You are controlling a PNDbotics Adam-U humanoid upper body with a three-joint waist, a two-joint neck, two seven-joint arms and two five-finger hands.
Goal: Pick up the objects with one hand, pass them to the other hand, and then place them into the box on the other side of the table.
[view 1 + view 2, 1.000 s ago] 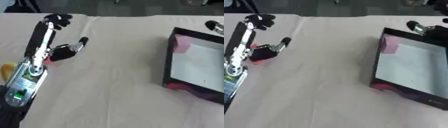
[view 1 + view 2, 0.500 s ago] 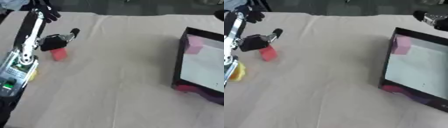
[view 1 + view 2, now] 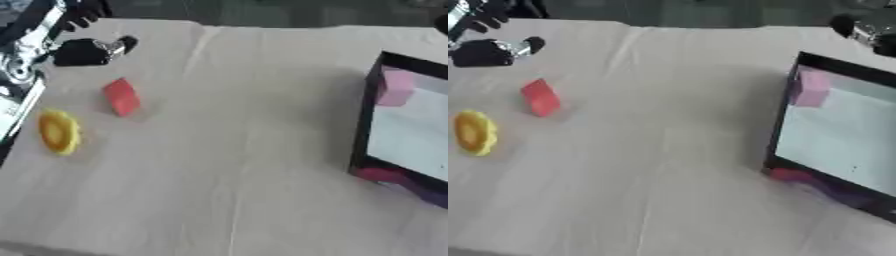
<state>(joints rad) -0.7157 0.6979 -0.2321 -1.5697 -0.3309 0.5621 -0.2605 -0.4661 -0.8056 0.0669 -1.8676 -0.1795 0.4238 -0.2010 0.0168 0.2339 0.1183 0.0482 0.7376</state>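
Up at the table's left edge, the left hand (image 3: 83, 51) hovers, fingers curled empty, beyond the red block (image 3: 121, 97).

A table (image 3: 245, 165) covered with a beige cloth (image 3: 649, 150) fills nearly the whole view. The cloth shows a lengthwise crease (image 3: 194, 50) running from its far edge toward the middle, with fainter folds nearer the camera. Beyond the far edge of the table lies a dark strip of floor (image 3: 262, 12), blurred and without detail. The light is soft and even across the cloth.
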